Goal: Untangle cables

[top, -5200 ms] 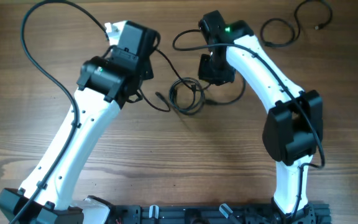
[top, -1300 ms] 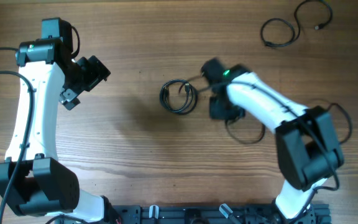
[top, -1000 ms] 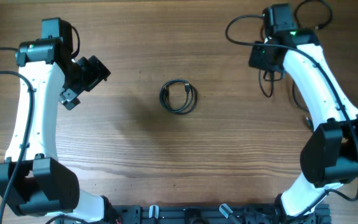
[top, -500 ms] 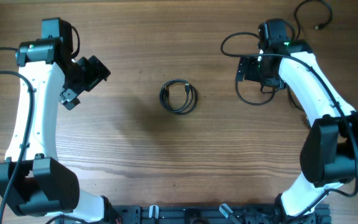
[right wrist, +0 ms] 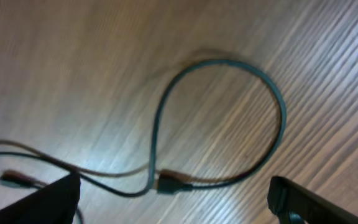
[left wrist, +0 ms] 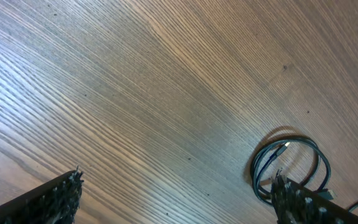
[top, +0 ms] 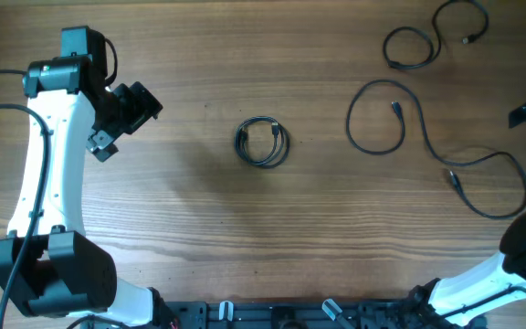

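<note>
Cables (top: 350,123) lay apart on the worktop (top: 199,228): a tight black coil (top: 262,143) at centre, two loose ones right of it. The left end effector (left wrist: 176,186) and right end effector (right wrist: 174,186) gaped wide, empty; overhead, the right was half cropped.

Even daylight; blurred right-wrist view

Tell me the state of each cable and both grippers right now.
Coiled cable: wound in a small coil, mid-table, nothing gripping it.
Long cable: spread out loose, two open loops, right side.
Far cable: loose, far right corner.
Left gripper: open, empty.
Right gripper: open, empty.
</note>
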`<state>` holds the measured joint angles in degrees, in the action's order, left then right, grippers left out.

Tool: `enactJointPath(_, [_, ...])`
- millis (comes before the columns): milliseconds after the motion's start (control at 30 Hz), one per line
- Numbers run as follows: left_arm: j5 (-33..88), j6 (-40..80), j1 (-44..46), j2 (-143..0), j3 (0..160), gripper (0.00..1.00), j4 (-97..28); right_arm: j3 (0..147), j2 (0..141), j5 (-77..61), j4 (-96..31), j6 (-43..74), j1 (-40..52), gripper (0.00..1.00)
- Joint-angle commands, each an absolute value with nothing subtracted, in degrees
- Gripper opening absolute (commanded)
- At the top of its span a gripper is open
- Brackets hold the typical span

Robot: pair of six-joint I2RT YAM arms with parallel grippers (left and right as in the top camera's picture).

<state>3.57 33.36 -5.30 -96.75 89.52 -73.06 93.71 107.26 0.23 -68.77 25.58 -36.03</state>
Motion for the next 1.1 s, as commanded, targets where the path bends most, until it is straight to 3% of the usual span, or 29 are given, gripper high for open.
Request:
enactJointPath(0, [4.05,33.3,-5.37,-97.21,89.89,1.0,-72.93,87.46,106.94,0.32,-63.05,27.05,-35.55,0.95])
enactJointPath(67, [4.05,33.3,-5.37,-97.21,89.89,1.0,-72.93,82.87,106.94,0.36,-58.24,27.18,-35.44,0.81])
enactJointPath(133, [4.05,33.3,-5.37,-97.21,89.89,1.0,-72.93,78.96,107.2,0.36,-54.46,28.8,-35.44,0.79])
enactJointPath(233, [4.05,33.3,-5.37,-97.21,89.89,1.0,-72.93,75.85,107.81,-0.49,-49.93,30.0,-35.44,0.59])
enactJointPath(300, [4.05,33.32,-5.37,-97.21,89.89,1.0,-72.88,75.61,107.9,-0.49,-48.29,30.0,-35.42,0.51])
enactJointPath(600, [4.05,33.32,-5.37,-97.21,89.89,1.0,-72.14,75.61,114.24,-2.83,-44.47,29.98,-35.24,0.43])
enactJointPath(633, [4.05,33.32,-5.37,-97.21,89.89,1.0,-71.85,75.61,114.65,-3.09,-43.2,29.98,-35.22,0.31])
enactJointPath(700, [4.05,33.32,-5.37,-97.21,89.89,1.0,-71.79,75.92,114.63,-3.09,-41.6,29.95,-35.22,0.24])
enactJointPath(767, [4.05,33.32,-5.37,-97.21,89.89,1.0,-71.79,79.22,114.63,-3.14,-41.91,29.89,-35.29,0.06])
enactJointPath(933, [4.05,33.32,-5.37,-97.21,89.89,1.0,-71.16,97.51,114.54,-5.39,-46.04,25.5,-35.27,0.04])
enactJointPath(1067, [4.05,33.52,-5.37,-97.21,89.89,1.0,-70.52,102.0,114.54,-11.38,-43.2,26.04,-35.11,0.04])
